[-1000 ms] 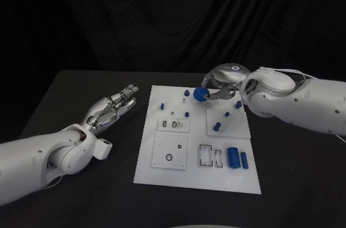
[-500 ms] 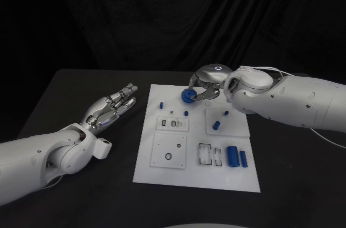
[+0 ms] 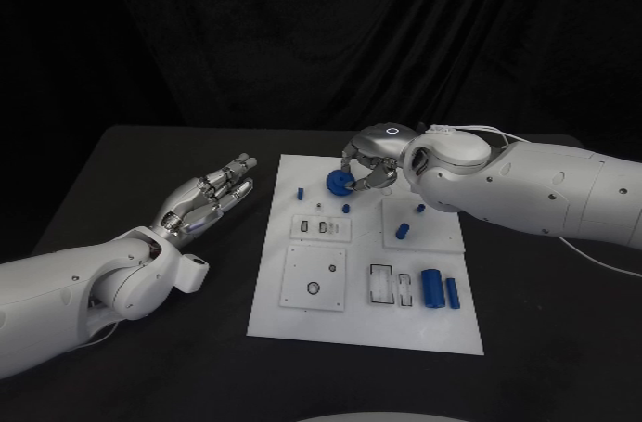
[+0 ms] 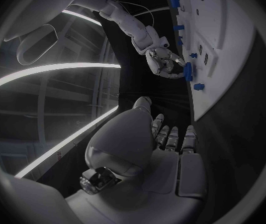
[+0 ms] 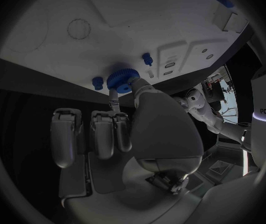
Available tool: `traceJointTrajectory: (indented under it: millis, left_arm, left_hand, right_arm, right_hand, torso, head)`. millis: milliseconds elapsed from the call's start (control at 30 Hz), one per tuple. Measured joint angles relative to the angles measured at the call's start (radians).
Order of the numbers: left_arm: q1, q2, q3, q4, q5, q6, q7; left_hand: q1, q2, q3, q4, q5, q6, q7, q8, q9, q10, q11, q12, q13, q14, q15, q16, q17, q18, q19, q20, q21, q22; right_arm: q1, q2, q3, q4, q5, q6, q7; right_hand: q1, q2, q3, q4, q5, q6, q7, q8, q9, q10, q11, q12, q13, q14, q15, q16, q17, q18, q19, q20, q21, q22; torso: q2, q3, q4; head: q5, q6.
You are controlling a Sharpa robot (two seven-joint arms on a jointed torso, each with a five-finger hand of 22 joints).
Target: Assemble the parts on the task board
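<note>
- Black bench (image 3: 147, 176) under a dark curtain; white task board (image 3: 402, 334) sits mid-bench.
- Head view: right hand (image 3: 372, 162) is over the board's far edge, pinching a blue gear-like part (image 3: 341, 183) off the surface. Left hand (image 3: 214, 195) hovers over the bench just beside the board's left edge, fingers straight and apart, holding nothing.
- Head view: small blue pegs (image 3: 301, 195) stand near the far-left area; a blue cylinder (image 3: 432, 288) and a slimmer blue piece (image 3: 454, 296) lie near the board's right edge, toward the near side.
- Left wrist view: left hand (image 4: 160, 144) flat, nothing in it; right hand (image 4: 167, 64) with the blue part (image 4: 187, 70) above the board (image 4: 232, 50).
- Right wrist view: fingertips (image 5: 114, 92) clamp the toothed blue part (image 5: 122, 79) just above the board (image 5: 139, 20); two small blue pegs (image 5: 147, 58) nearby.
</note>
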Motion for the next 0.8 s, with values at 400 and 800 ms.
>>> traceJointTrajectory:
  millis: [400, 800]
  left_arm:
    - [0.0, 0.002, 0.0, -0.002, 0.0, 0.005, 0.0]
    - [0.0, 0.003, 0.0, -0.005, 0.0, 0.011, 0.0]
  left_hand:
    - [0.0, 0.0, 0.0, 0.0, 0.0, 0.0, 0.0, 0.0, 0.0, 0.0, 0.0, 0.0, 0.0, 0.0, 0.0, 0.0, -0.001, 0.016, 0.0, 0.0, 0.0, 0.0]
    - [0.0, 0.0, 0.0, 0.0, 0.0, 0.0, 0.0, 0.0, 0.0, 0.0, 0.0, 0.0, 0.0, 0.0, 0.0, 0.0, 0.0, 0.016, 0.0, 0.0, 0.0, 0.0]
  right_arm:
    - [-0.003, 0.009, 0.0, -0.008, 0.003, 0.01, -0.001]
    - [-0.003, 0.009, 0.0, -0.016, 0.003, 0.01, -0.011]
  right_hand:
    - [0.001, 0.001, 0.035, -0.006, 0.004, -0.064, 0.014, -0.163, 0.313, -0.002, 0.016, 0.0, 0.0, -0.001, 0.017, 0.0, 0.0, 0.0, -0.002, 0.013, -0.032, 0.0]
    - [0.001, 0.001, 0.046, -0.015, 0.004, -0.064, 0.014, -0.182, 0.282, 0.001, 0.019, 0.0, 0.0, -0.002, 0.024, 0.0, 0.0, 0.0, -0.002, 0.02, -0.044, 0.0]
  torso:
    - [-0.001, 0.0012, -0.0022]
    - [-0.002, 0.0012, -0.0024]
  head:
    - [0.002, -0.003]
    - [0.002, -0.005]
